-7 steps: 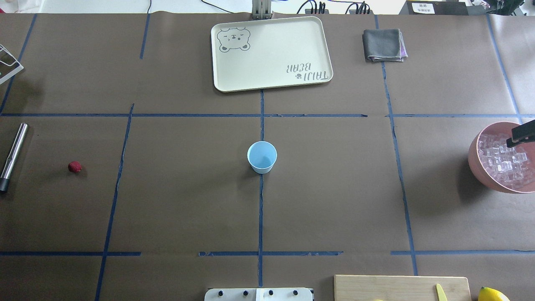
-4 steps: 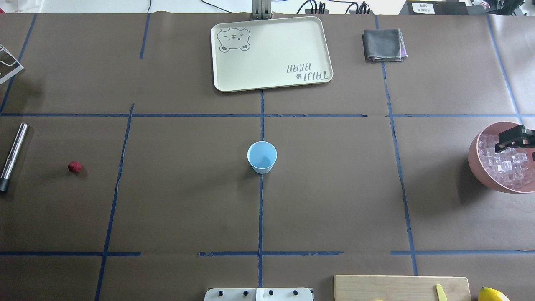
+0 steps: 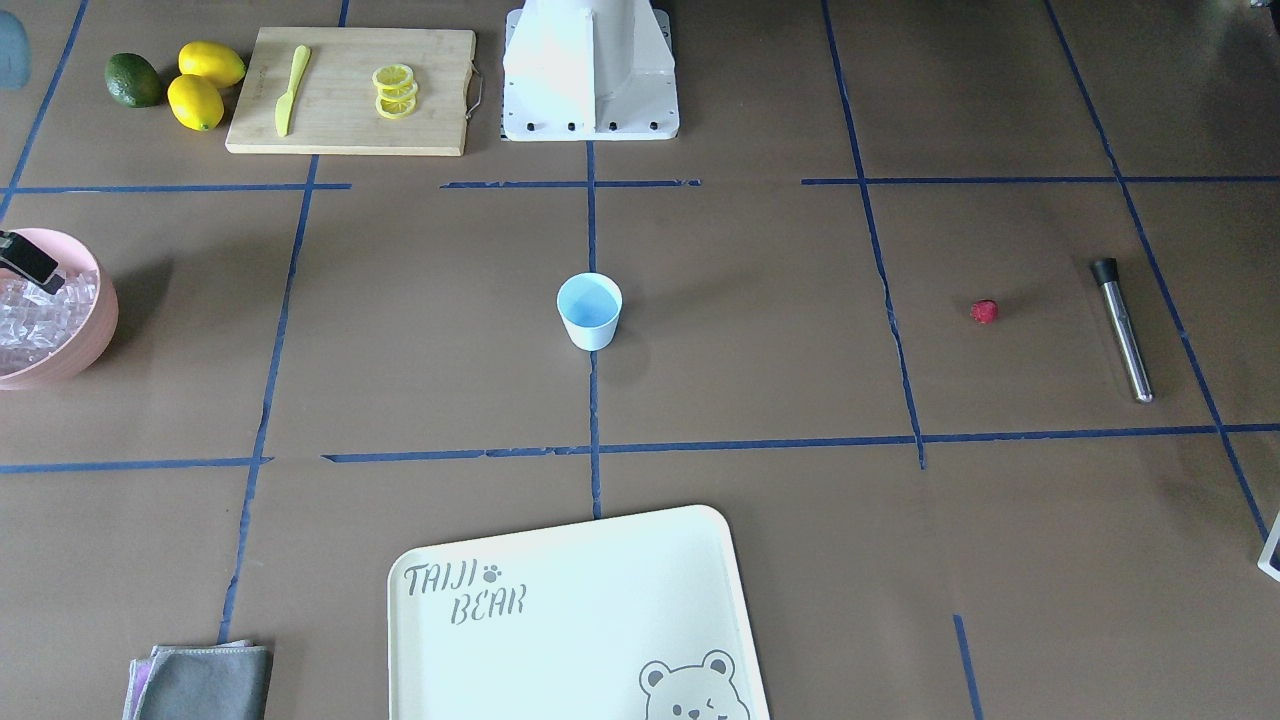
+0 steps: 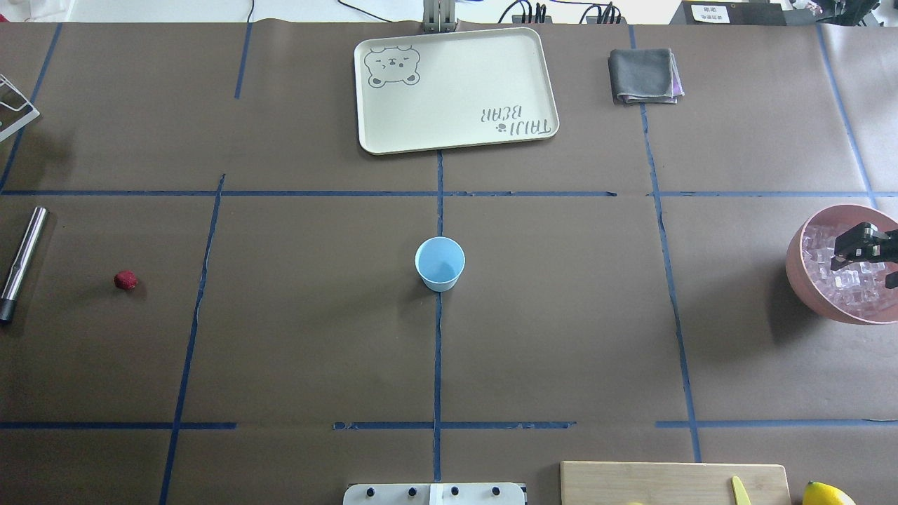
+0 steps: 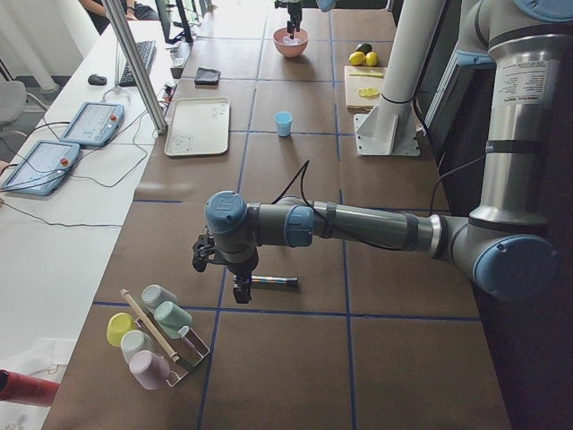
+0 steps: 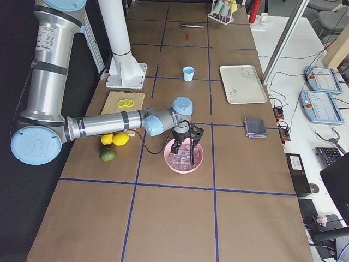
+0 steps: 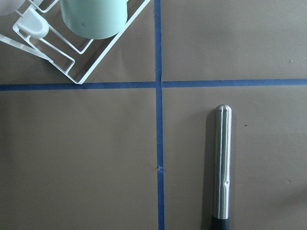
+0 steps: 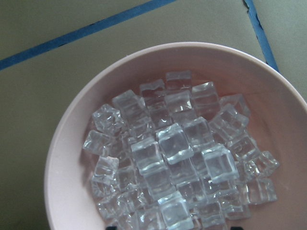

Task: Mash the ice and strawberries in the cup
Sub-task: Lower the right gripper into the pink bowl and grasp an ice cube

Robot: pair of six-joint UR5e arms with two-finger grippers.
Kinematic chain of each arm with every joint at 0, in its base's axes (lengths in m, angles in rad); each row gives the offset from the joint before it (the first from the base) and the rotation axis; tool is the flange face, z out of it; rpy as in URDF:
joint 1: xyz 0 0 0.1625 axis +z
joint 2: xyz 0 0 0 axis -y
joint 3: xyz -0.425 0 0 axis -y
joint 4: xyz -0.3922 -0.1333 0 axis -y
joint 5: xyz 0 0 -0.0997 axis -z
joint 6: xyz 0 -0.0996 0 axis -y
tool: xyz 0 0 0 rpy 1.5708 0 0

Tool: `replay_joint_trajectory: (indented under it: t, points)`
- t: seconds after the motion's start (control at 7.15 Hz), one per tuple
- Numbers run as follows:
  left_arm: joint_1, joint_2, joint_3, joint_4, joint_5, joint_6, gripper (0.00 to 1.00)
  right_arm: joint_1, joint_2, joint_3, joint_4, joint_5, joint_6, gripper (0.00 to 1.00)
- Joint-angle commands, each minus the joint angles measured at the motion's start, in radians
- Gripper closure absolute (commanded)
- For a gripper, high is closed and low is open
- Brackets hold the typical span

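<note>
Dozens of glassy, translucent ice cubes [image 8: 173,143] fill a round pink bowl [image 8: 64,148].

Count: 1 pale-blue plastic cup [image 4: 440,263]; 1 red strawberry [image 4: 125,280]; 1 pink bowl [image 8: 67,158], many clear ice cubes [image 8: 175,143]; 2 yellow lemons [image 3: 211,64].

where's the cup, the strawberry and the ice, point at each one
cup [image 4: 440,262]: overhead view, on its blue inside.
strawberry [image 4: 125,280]: overhead view, on the middle of the berry.
ice [image 8: 175,143]: right wrist view, on a cube atop the pile.
</note>
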Motion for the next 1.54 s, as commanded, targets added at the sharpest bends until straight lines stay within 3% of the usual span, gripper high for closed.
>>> replay_joint_trajectory:
  t: [0.0,0.84,0.98,1.4]
  points:
    - [0.000,0.000,0.000,-0.001,0.000,0.000,0.00,-0.021,0.001,-0.011,0.003,-0.001,0.001,0.17]
    - [0.000,0.000,0.000,-0.001,0.000,0.000,0.00,-0.036,0.013,-0.043,0.004,-0.030,0.000,0.21]
    - [0.000,0.000,0.001,-0.002,0.000,0.000,0.00,-0.036,0.013,-0.045,0.003,-0.030,0.001,0.26]
    - [0.000,0.000,0.002,-0.001,0.000,0.000,0.00,-0.038,0.014,-0.045,0.003,-0.030,0.006,0.54]
